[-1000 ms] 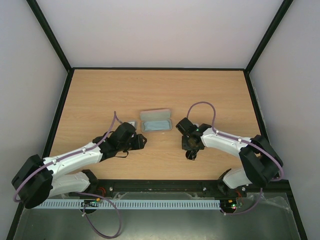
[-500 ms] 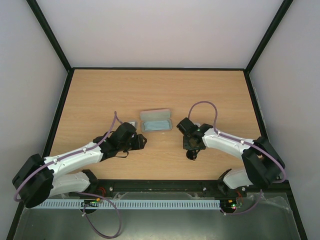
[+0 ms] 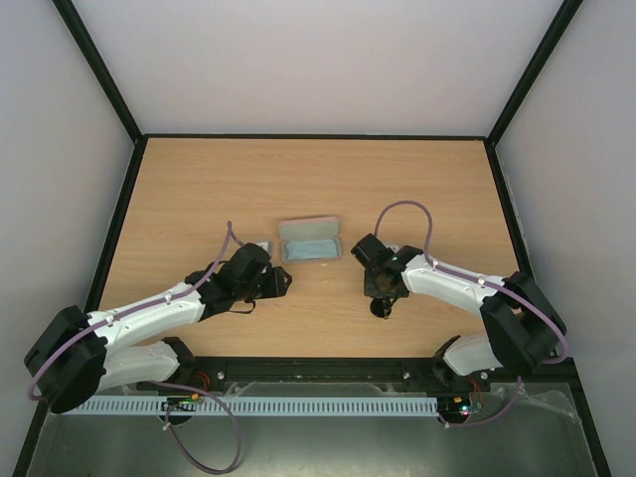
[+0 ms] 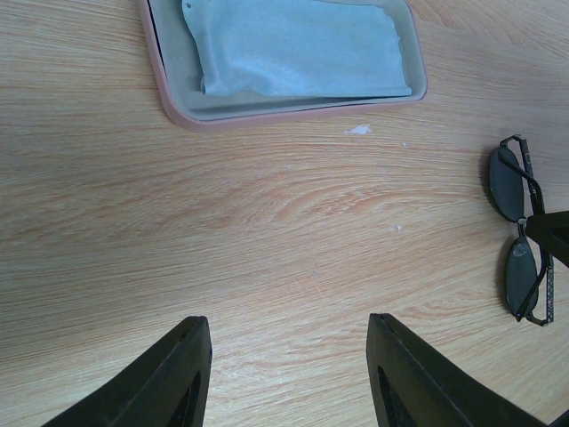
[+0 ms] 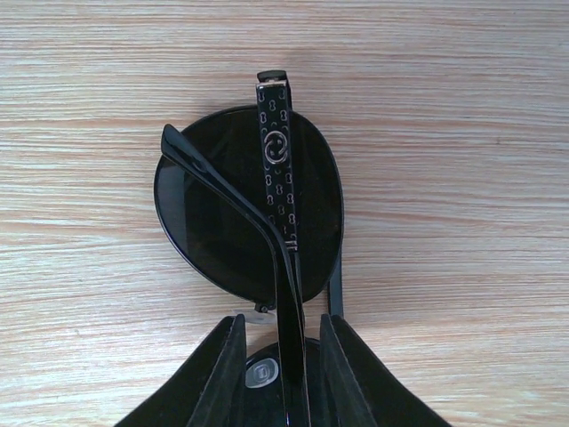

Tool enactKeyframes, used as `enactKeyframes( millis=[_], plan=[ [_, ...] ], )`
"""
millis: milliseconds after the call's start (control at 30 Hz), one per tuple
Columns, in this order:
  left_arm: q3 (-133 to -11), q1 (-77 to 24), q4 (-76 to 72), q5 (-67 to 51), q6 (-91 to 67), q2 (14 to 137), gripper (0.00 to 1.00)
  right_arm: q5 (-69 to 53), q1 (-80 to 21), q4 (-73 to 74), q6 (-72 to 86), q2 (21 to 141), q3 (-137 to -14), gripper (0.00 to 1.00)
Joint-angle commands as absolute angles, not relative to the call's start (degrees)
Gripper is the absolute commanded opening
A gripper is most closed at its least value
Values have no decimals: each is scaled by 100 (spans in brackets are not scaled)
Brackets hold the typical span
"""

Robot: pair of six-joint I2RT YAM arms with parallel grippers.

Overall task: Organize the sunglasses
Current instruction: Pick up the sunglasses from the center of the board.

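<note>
The sunglasses [image 5: 213,222] lie folded on the wooden table, dark round lenses under crossed temple arms. My right gripper [image 5: 282,318] stands over their middle, one finger on each side of the temple arms with a gap at both sides, so it is open. From above, the sunglasses [image 3: 381,307] show just below that gripper [image 3: 380,294]. The left wrist view has them [image 4: 520,236] at its right edge. My left gripper [image 4: 289,320] is open over bare wood, left of the sunglasses and near the pink case [image 4: 178,111].
The open pink case [image 3: 311,230] lies mid-table between the arms, with a light blue cloth [image 4: 293,44] in its tray. A small grey object [image 3: 260,244] sits just left of it. Black rails edge the table.
The right arm's elbow has shifted slightly while its gripper stays over the sunglasses. The left arm has not moved.
</note>
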State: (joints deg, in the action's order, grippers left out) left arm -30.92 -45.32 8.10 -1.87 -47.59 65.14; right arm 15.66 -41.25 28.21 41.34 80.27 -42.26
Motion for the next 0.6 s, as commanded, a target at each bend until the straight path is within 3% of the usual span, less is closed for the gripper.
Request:
enactKeyframes(
  millis=[0, 300, 567],
  plan=[
    [-3240, -4500, 859, -149, -4757, 6529, 51, 1672, -4094, 3015, 4152, 8106, -4263, 23],
    [-3232, -4499, 844, -149, -4768, 6549, 51, 1661, -4067, 2979, 4140, 8295, -4201, 18],
    [-3255, -4500, 831, -158, -4764, 6607, 51, 1762, -4065, 3088, 4145, 8182, -4271, 5]
  ],
)
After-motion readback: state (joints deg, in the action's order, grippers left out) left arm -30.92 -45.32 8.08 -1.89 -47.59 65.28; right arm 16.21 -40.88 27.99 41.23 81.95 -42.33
